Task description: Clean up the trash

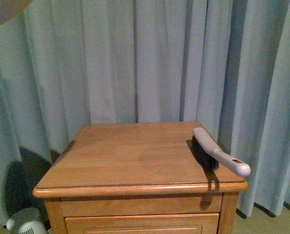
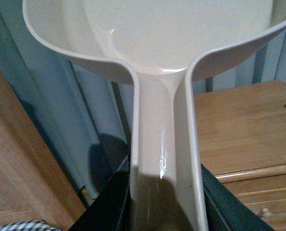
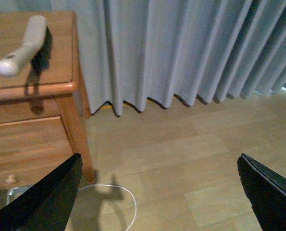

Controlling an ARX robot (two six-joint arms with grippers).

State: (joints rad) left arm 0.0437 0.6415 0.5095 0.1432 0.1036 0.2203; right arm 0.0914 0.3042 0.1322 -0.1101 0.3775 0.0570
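No trash visible in any view. The counter (image 1: 130, 156) top shows only the brush (image 1: 218, 150), so I can't give the wad's bearing or long axis from either gripper. Left gripper (image 2: 164, 207) is clamped on the dustpan (image 2: 171, 53) handle, off the counter's 9 o'clock side; the part of the pan in view is empty. Right gripper (image 3: 159, 161) has jaws wide apart, holds nothing, and hangs over the floor (image 3: 191, 139) off the 3 o'clock side. Brush sits at the counter's 3 o'clock edge, long axis 11-to-5, handle tip overhanging at 5. Right arm looks nearer to it. My guess: the wad is out of frame or in the hidden part of the pan.
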